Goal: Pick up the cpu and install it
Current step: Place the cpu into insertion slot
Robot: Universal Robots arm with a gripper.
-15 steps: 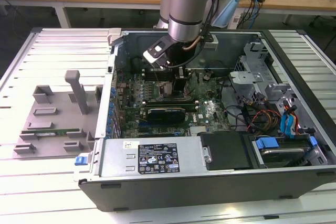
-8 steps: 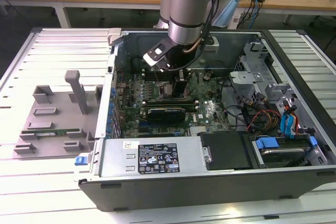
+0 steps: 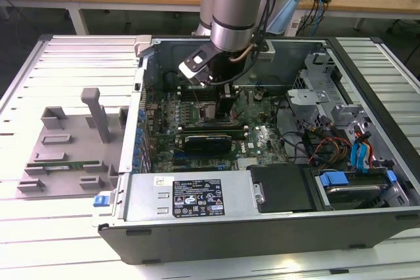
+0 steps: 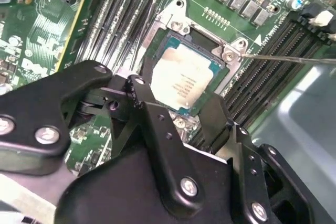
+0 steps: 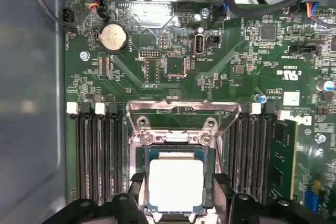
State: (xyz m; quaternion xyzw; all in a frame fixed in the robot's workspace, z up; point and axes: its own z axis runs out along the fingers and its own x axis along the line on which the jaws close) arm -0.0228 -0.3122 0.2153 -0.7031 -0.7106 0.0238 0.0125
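Although the cpu (image 5: 176,187) seems seated in its socket (image 5: 173,139), bracket (image 5: 184,107) unlatched, the gripper (image 5: 179,179) straddles it, pinching or loose I cannot tell.

The white label (image 3: 198,199) carries illegible print.

Silver-grey arm (image 3: 239,4) with pale blue caps; black, screw-studded claw (image 4: 178,102).

The cpu (image 5: 176,184) is seen as a small flat square with a pale silver-grey top plate and a thin green rim. It is laid level inside the open socket frame (image 5: 173,139) and squared to it. It appears seated, though this cannot be confirmed.
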